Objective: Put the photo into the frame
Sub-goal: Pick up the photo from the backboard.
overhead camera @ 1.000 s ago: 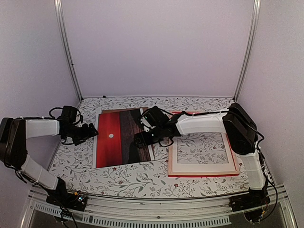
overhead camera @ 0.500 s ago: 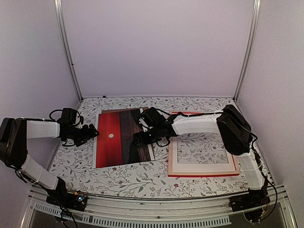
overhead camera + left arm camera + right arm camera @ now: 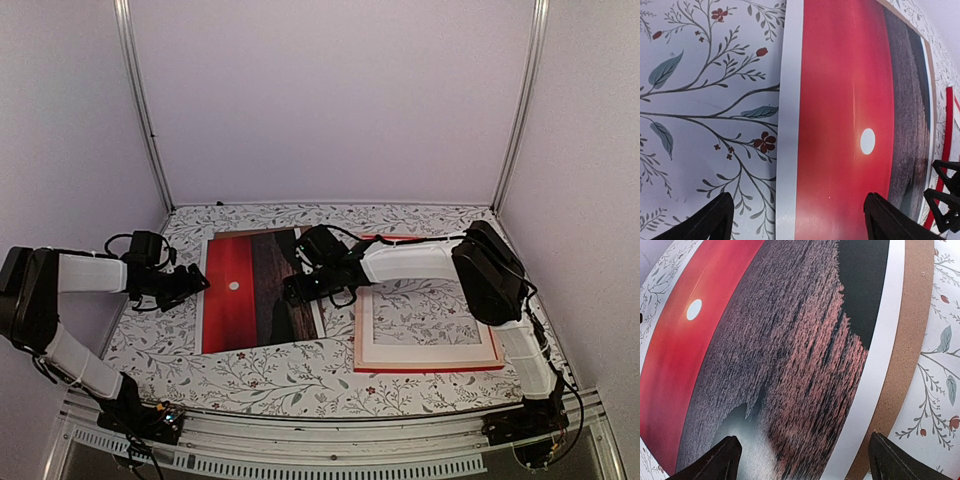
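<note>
Top external: the photo (image 3: pixel 255 290) lies flat on the bench (image 3: pixel 300 378), left of the frame (image 3: pixel 430 358) and apart from it. The left gripper (image 3: pixel 197 284) is at the photo's left edge. The right gripper (image 3: pixel 290 294) is over its right part.

Left wrist: jaws wide apart, holding nothing, above the white border (image 3: pixel 788 125) and the red half.

Right wrist: jaws wide apart, holding nothing, over the dark streaked half. The backing board (image 3: pixel 905 340) shows beside it.
</note>
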You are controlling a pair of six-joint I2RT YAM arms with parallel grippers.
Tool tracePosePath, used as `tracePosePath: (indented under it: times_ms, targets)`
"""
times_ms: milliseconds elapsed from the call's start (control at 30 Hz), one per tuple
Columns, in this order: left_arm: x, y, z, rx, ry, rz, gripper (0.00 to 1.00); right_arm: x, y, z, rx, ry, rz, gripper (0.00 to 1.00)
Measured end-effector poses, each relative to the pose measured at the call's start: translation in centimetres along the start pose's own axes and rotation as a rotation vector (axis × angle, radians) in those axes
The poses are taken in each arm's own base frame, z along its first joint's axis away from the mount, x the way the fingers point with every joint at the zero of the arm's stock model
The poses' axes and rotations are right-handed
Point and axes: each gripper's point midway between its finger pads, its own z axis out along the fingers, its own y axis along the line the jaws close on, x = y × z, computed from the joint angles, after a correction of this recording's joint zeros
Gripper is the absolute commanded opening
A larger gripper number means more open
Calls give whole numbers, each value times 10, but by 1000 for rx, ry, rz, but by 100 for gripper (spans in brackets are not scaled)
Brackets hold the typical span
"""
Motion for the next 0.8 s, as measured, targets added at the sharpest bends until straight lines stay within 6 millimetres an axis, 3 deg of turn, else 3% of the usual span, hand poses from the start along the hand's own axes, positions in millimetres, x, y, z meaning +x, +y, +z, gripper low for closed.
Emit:
tracePosePath:
  times_ms: [333, 800]
  targets:
    - [7, 2, 6, 9, 24, -5, 92, -3, -2, 6, -2, -7, 12, 92]
    - [10, 0, 10, 73, 29, -27, 82, -5, 7, 8, -69, -2, 29, 91]
